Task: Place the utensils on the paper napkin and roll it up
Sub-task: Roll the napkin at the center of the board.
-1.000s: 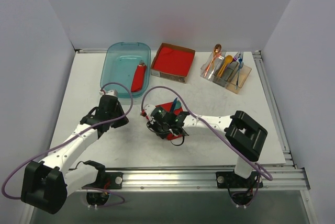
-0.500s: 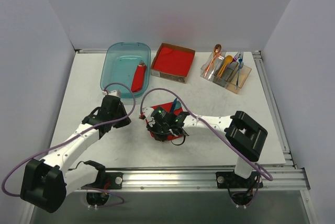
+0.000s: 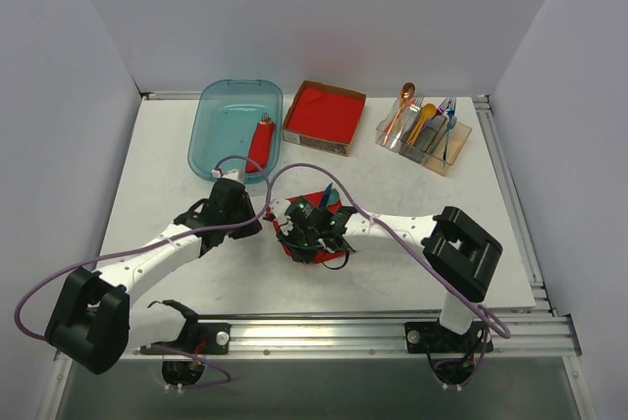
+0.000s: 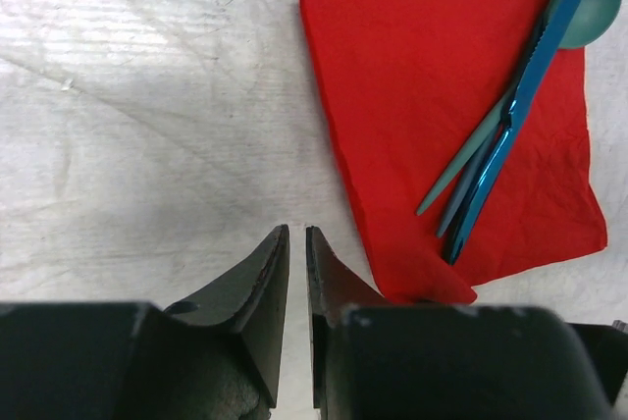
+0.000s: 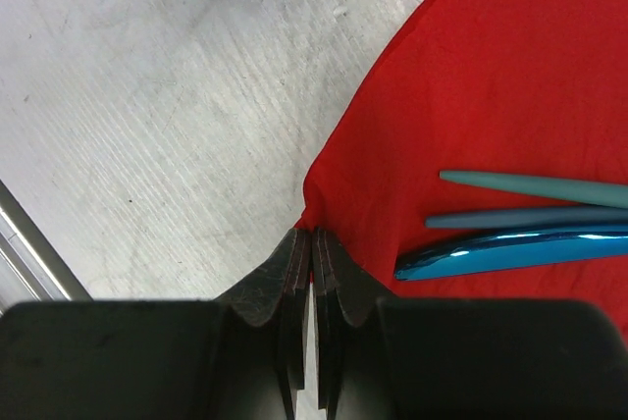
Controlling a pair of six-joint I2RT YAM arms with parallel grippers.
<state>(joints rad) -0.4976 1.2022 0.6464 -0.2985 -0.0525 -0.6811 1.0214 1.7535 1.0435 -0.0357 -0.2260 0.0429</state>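
The paper napkin [image 3: 312, 195] lies flat at the table's middle and also shows in the left wrist view [image 4: 422, 116]. The teal spoon [image 4: 587, 23] and the blue piece [image 4: 510, 126] lie side by side across it. My right gripper [image 5: 311, 234] is shut on a corner of the napkin [image 5: 491, 77], with the teal handle [image 5: 530, 184] and blue handle [image 5: 510, 248] just to its right. In the top view the right gripper [image 3: 299, 243] covers much of the sheet. My left gripper [image 4: 297, 232] is shut and empty, over bare table just left of the napkin's edge [image 3: 257, 222].
A teal bin [image 3: 211, 135] at the back left holds a red rolled bundle [image 3: 260, 145]. A cardboard box with a red stack [image 3: 324, 116] stands behind the napkin. A clear holder [image 3: 424, 135] with an orange spoon and other cutlery stands at the back right.
My left arm has swung right, bringing its gripper close to the napkin's left edge. The right gripper has stayed at the napkin's corner.
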